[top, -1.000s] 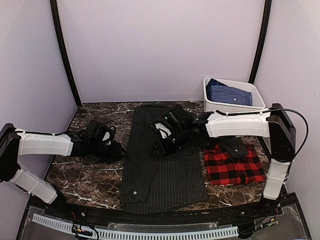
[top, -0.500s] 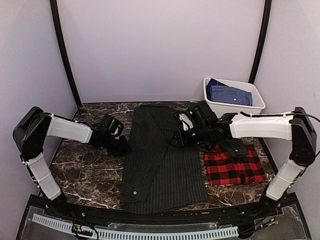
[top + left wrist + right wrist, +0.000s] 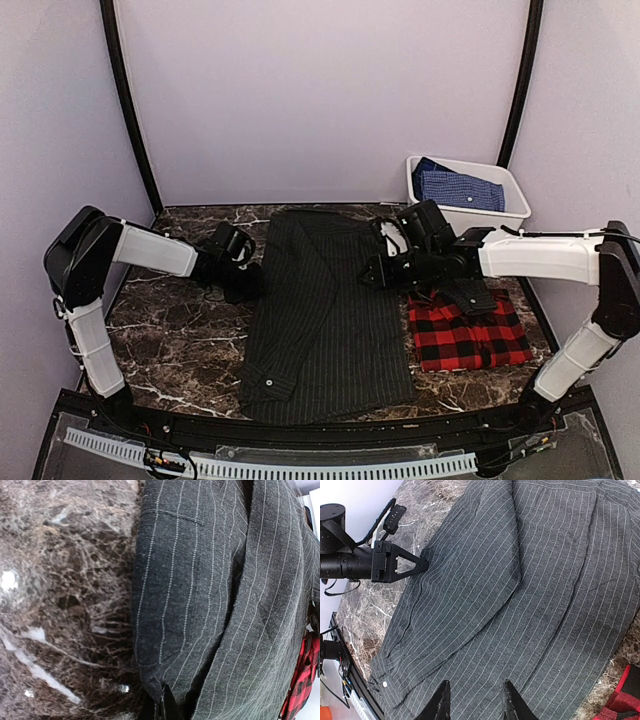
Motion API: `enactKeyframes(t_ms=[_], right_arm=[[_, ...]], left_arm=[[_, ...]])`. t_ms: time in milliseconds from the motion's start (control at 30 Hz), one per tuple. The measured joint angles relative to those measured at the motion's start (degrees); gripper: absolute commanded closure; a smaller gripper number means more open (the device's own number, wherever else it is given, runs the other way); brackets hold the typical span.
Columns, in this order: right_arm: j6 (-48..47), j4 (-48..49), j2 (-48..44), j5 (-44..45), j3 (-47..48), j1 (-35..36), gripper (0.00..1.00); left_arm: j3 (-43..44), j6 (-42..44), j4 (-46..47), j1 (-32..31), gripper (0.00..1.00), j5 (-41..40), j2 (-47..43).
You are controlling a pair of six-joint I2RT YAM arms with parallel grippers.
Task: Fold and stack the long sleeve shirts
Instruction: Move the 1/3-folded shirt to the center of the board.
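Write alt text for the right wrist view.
A charcoal pinstriped shirt lies spread on a marble table, filling most of the frame. The left gripper is closed on its left edge, while the right gripper hangs open above it at the bottom. A corner of the plaid shirt shows at lower right.

We see a dark marble worktop (image 3: 170, 350) veined in white, enclosed by pale lilac walls (image 3: 320, 100) with two black poles (image 3: 128, 110). At its far right corner stands a white bin (image 3: 495, 218) holding blue checked cloth (image 3: 458, 187), perhaps a folded shirt.
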Motion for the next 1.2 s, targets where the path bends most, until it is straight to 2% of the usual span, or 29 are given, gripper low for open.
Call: enactKeyframes(t_ms=[467,767,1000,1200], right_arm=[[-0.44,0.85,1.4,0.07,0.02,-0.04,0.68],[-0.46,0.87,1.07,2.25,0.02,-1.4,0.66],[0.46,1.97,-5.77,5.31,-3.5,-4.35,0.64],[1.57,2.86,-9.97,6.56,-6.03,-6.36,0.64]], left_arm=[[-3.58,2.73,-1.36,8.04,1.0,-1.18,-3.41],[-3.69,4.63,-4.11,8.7,0.75,-1.46,-4.94],[-0.48,6.93,-10.34,8.72,0.71,-3.19,-7.06],[5.68,8.52,-11.37,7.43,0.72,-3.04,-8.92]])
